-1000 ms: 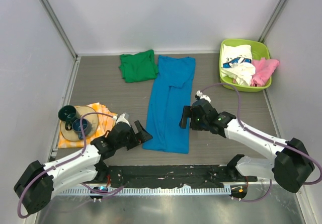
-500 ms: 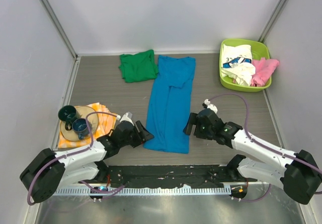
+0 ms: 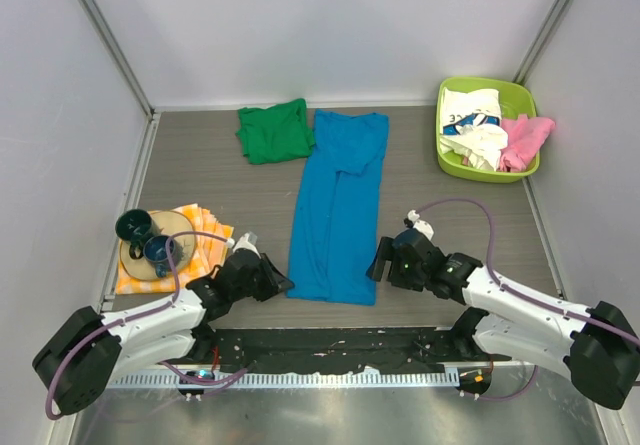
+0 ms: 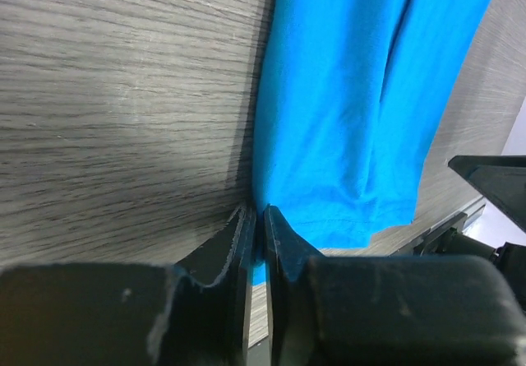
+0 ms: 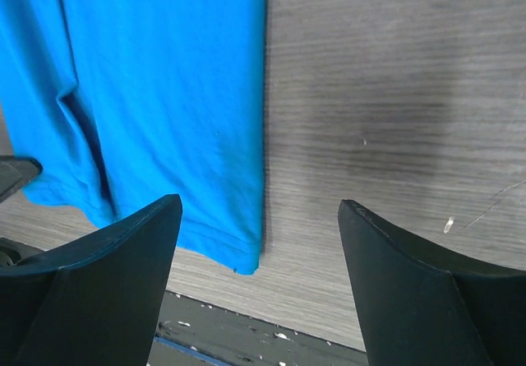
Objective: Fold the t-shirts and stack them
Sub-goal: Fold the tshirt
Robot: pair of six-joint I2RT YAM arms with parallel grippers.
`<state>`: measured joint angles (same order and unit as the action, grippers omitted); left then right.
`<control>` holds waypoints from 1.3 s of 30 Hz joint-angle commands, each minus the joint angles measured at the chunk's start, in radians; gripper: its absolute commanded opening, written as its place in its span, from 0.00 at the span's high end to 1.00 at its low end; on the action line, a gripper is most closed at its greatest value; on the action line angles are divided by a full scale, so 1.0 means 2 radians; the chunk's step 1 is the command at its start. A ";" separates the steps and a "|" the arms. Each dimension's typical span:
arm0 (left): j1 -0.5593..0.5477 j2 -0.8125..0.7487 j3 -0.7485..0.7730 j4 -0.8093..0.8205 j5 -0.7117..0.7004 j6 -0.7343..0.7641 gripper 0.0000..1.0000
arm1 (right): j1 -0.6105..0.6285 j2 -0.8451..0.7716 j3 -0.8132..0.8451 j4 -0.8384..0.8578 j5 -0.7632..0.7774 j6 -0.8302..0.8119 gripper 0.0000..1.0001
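My left gripper (image 4: 256, 214) is down at the near left corner of the blue shirt (image 3: 335, 205). Its jaws are pressed almost together, pinching the hem, and the wrist view shows blue cloth between them.

My right gripper (image 5: 259, 206) hovers over the near right corner with its jaws spread wide. The shirt's edge runs between them and nothing is held.

The blue shirt lies as a long narrow strip, folded lengthwise, running away from me up the middle of the table (image 3: 200, 165).

Off to the left, a checked cloth (image 3: 208, 250) carries a plate (image 3: 175, 225), and two dark cups (image 3: 135, 227) stand on it.

At the far end, the folded green shirt (image 3: 274, 131) lies just beside the blue one, on its left.

In the far right corner, a lime tub (image 3: 520, 90) holds a crumpled white shirt (image 3: 472, 120) with print. A pink shirt (image 3: 525, 137) in the tub spills over its right rim.
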<state>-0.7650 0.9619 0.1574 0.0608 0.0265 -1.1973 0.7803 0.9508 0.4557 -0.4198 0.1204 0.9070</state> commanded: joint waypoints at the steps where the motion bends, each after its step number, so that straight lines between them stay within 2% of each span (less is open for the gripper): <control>1: -0.003 0.019 -0.020 -0.105 0.000 0.015 0.88 | 0.017 -0.013 -0.014 0.023 -0.001 0.041 0.18; 3: -0.003 0.026 -0.020 -0.096 0.002 0.014 0.91 | 0.027 -0.013 -0.024 0.030 -0.004 0.050 0.21; 5: -0.003 0.031 -0.019 -0.092 0.004 0.013 0.97 | 0.035 -0.013 -0.032 0.039 -0.004 0.065 0.23; 9: -0.007 0.038 -0.015 -0.085 0.003 0.011 0.98 | 0.065 -0.008 -0.048 0.064 -0.003 0.093 0.29; 14: -0.012 0.052 -0.013 -0.073 0.003 0.009 0.98 | 0.095 0.013 -0.053 0.082 0.006 0.116 0.32; 17: -0.015 0.063 -0.013 -0.065 0.004 0.008 0.99 | 0.106 0.024 -0.054 0.088 0.010 0.124 0.38; 20: -0.017 0.067 -0.013 -0.061 0.004 0.007 1.00 | 0.112 0.026 -0.057 0.090 0.014 0.129 0.50; 21: -0.019 0.067 -0.013 -0.060 0.004 0.007 1.00 | 0.112 0.026 -0.057 0.088 0.016 0.130 0.58; 23: -0.021 0.063 -0.014 -0.061 0.004 0.005 1.00 | 0.114 0.020 -0.057 0.077 0.022 0.131 0.67; 24: -0.022 0.061 -0.015 -0.061 0.004 0.004 1.00 | 0.114 0.018 -0.057 0.070 0.027 0.132 0.76; 26: -0.028 0.056 -0.017 -0.061 0.003 -0.001 1.00 | 0.115 0.007 -0.055 0.060 0.033 0.134 0.86; 27: -0.032 0.054 -0.018 -0.061 0.001 -0.003 1.00 | 0.115 0.004 -0.055 0.048 0.039 0.133 0.99; 31: -0.074 0.050 -0.015 -0.062 -0.009 -0.023 1.00 | 0.118 -0.019 -0.054 0.018 0.046 0.135 0.99; 39: -0.164 0.090 -0.001 -0.047 -0.073 -0.091 1.00 | 0.157 -0.078 -0.058 -0.036 0.066 0.156 0.99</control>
<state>-1.0199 1.0676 0.1814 0.1375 -0.0536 -1.3296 1.0595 0.8383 0.3424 -0.4347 0.1944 1.1847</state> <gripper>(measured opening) 0.032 0.046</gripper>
